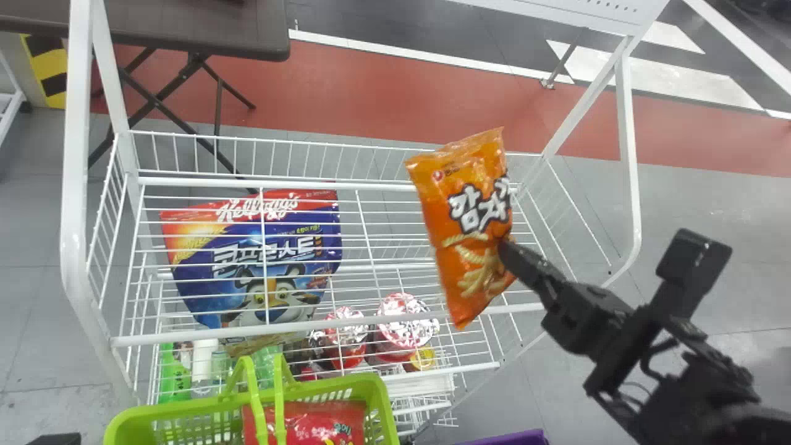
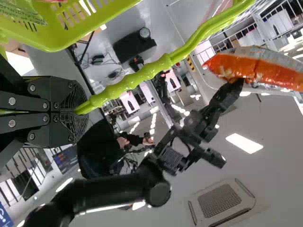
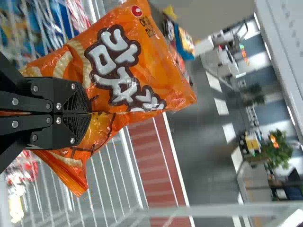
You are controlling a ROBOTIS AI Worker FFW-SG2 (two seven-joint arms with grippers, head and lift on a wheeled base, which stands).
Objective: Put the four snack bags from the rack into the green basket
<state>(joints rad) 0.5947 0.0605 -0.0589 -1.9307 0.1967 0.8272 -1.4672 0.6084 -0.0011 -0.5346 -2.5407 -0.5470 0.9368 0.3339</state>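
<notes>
Orange snack bag (image 1: 463, 222): one, clamped in my right gripper (image 1: 507, 248). I have it upright with a slight tilt, over the right part of the rack, its bottom corner by the front rail. Bold white lettering in dark outline runs across the front, with a small round red logo near the top and a picture of crinkled sticks.
Right jaws: pinched on the bag.
Left jaws: my left gripper (image 2: 75, 112) is clamped on a basket handle (image 2: 137, 75).
Green basket (image 1: 386, 405): one, at the rack's front edge, toward its left corner.
Red bag (image 1: 321, 423): I count one inside the basket, with print on its face.
Wire rack (image 1: 216, 339): white, open mesh, with a raised wall along the back edge.
Cereal bag (image 1: 256, 266): one, on the rack's left, with white script on a red band, large lettering on blue and a cartoon tiger.
Cups (image 1: 405, 321): two with patterned lids, seen through the wires near the front edge.
Purple edge (image 1: 510, 439): one, at the head view's bottom.
</notes>
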